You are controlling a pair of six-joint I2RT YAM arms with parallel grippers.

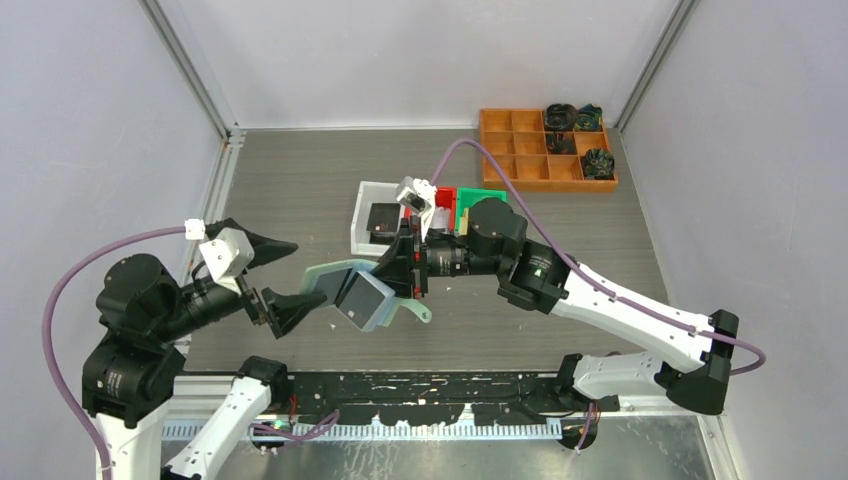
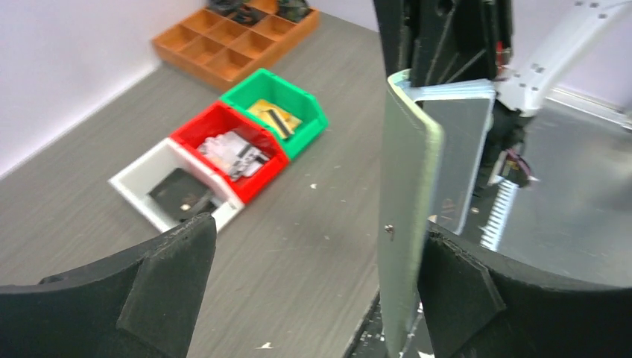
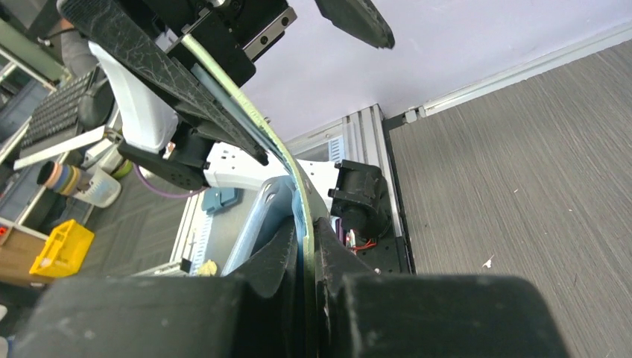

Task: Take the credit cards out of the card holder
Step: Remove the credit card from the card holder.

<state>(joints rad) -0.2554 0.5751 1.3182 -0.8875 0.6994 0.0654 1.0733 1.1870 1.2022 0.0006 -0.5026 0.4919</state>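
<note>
Holding on tight, the right gripper has its two black fingers pressed together on one thin flap of the pale mint-green folding card holder. The holder is up in the air above the grey tabletop, in the middle between the two arms. In the left wrist view it stands on its edge, and what looks like a flat dark grey card shows in its see-through pocket.

The left gripper is wide apart and holds nothing. The holder's edge sits between its two black fingers, just beside one of them. I cannot tell if they touch.

Past the holder, three small plastic bins sit in a row on the tabletop, side by side. The white bin has black cards in it. The red bin has pale, silvery cards in it. The green bin has gold cards in it.

Far back, near the right corner of the tabletop, is an orange tray with many little square boxes. A few of its boxes hold dark round things.
</note>
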